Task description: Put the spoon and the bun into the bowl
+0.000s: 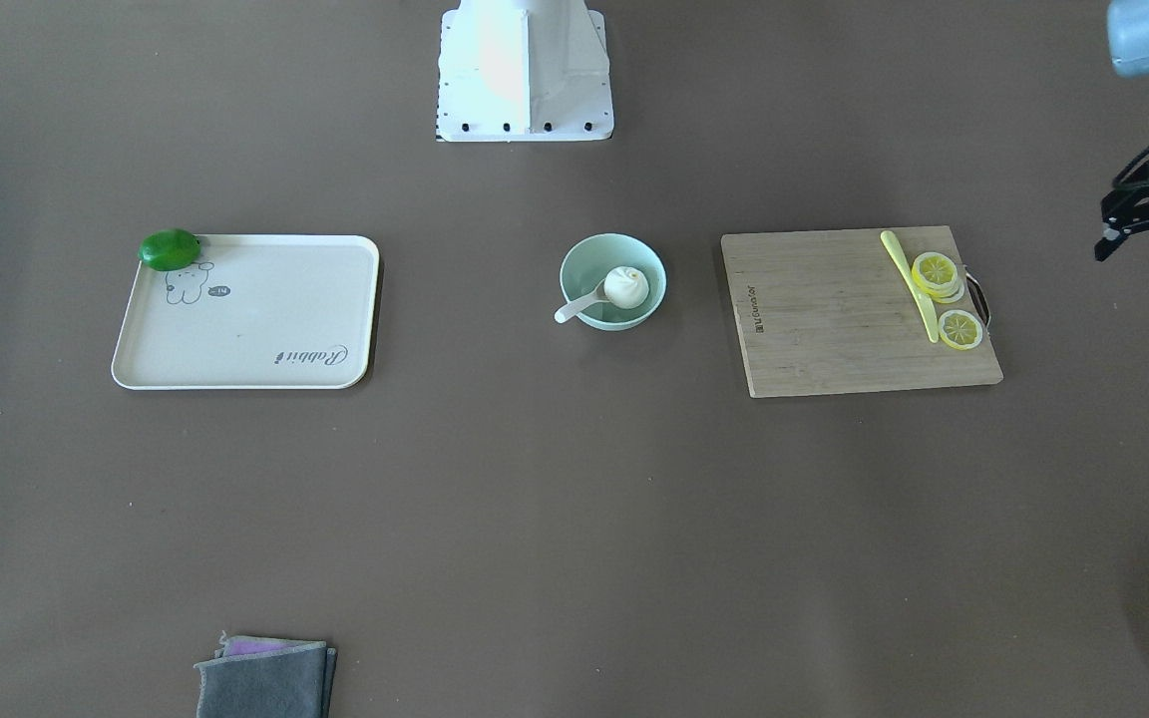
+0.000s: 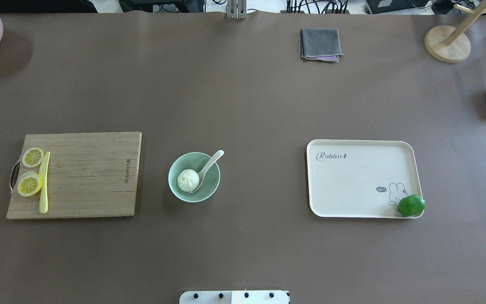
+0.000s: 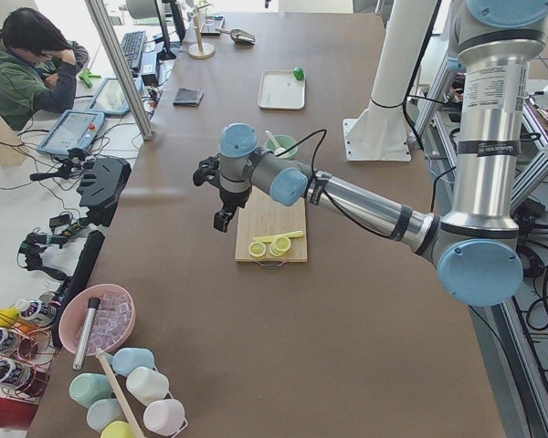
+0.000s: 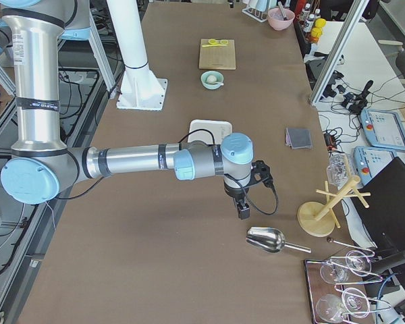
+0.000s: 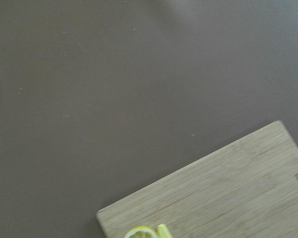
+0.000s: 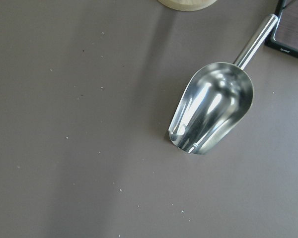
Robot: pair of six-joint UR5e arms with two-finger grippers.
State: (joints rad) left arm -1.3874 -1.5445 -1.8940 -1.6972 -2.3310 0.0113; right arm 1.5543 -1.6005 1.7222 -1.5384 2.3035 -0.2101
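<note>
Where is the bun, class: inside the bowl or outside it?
Inside. The bun lies within the rim of the bowl, next to the spoon, whose handle pokes out over the rim.

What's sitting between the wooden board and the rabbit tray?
The mint-green bowl, with the bun and the spoon resting in it. The overhead view shows it best.

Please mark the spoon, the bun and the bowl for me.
spoon (image 2: pixel 214 161), overhead view, on its handle where it crosses the rim.
bun (image 2: pixel 187 180), overhead view, on its pleated top.
bowl (image 2: pixel 198 196), overhead view, on the bare near wall.
</note>
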